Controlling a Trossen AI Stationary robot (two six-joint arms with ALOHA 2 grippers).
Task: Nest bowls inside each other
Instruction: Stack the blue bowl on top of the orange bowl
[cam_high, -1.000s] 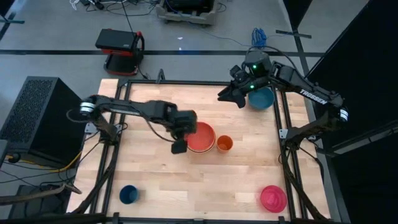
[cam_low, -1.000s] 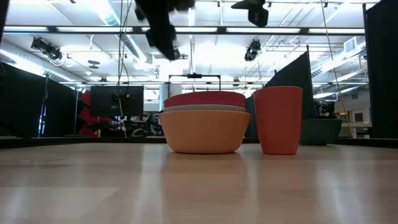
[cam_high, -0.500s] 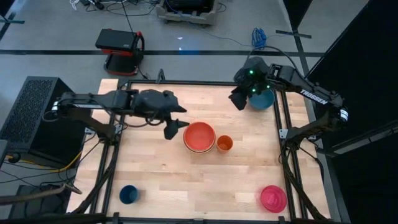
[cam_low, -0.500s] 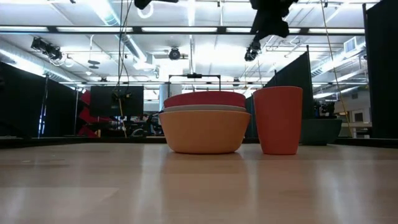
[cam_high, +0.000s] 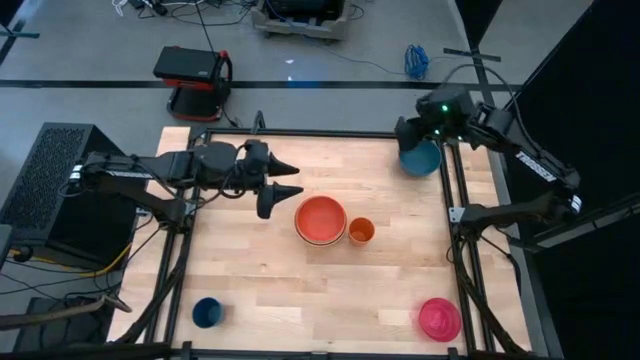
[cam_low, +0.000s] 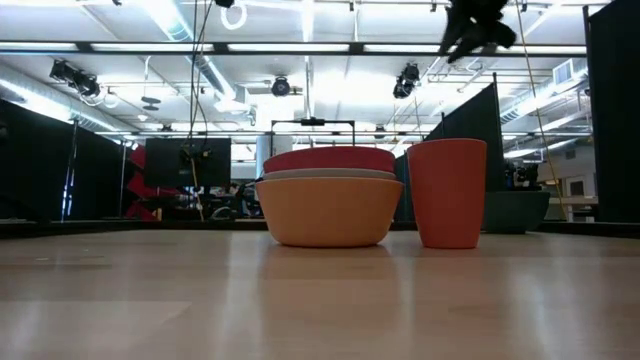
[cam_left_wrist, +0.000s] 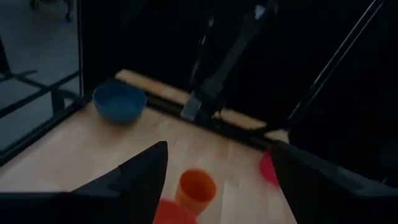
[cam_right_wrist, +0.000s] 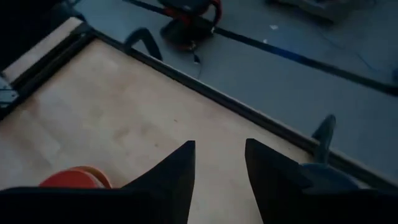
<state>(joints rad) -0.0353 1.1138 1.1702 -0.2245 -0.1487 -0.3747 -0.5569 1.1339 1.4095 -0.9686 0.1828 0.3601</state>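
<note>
Three bowls nested mid-table; teal bowl and seemingly upright pink bowl apart

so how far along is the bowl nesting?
Done: red-orange bowl tops a three-bowl stack, white and orange beneath in the low view. In hand: nothing; right gripper is by the teal bowl, left gripper open beside the stack. Left: teal and magenta bowl.

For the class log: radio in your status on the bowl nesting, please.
Left gripper open, empty, beside three-bowl stack. Right gripper open above teal bowl. Pink bowl waits. Orange cup just beside stack.
</note>
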